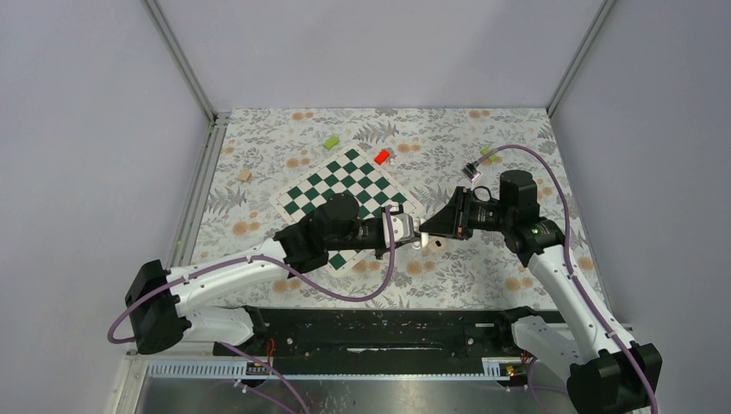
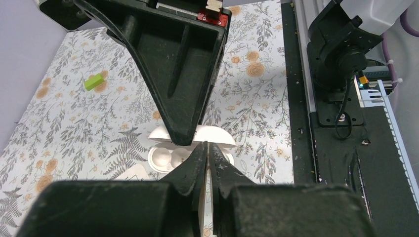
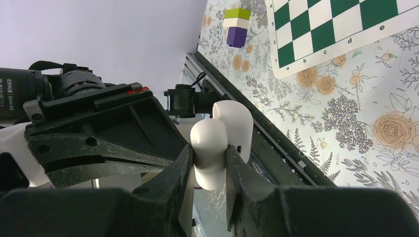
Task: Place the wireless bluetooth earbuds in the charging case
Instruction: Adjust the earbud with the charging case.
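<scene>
Gripping the open case (image 2: 165, 157) across its body, the right claw (image 3: 208, 158) holds it with both hollows showing; the left claw (image 2: 208, 147) is closed, fingers together, tips just over the case's near rim; whether an earbud is pinched between them cannot be told; the case's long axis runs crosswise to those fingers, straight ahead.

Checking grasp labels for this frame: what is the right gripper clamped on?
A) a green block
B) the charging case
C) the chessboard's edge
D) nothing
B: the right wrist view shows the right gripper pinching the pale charging case between its fingers.
</scene>
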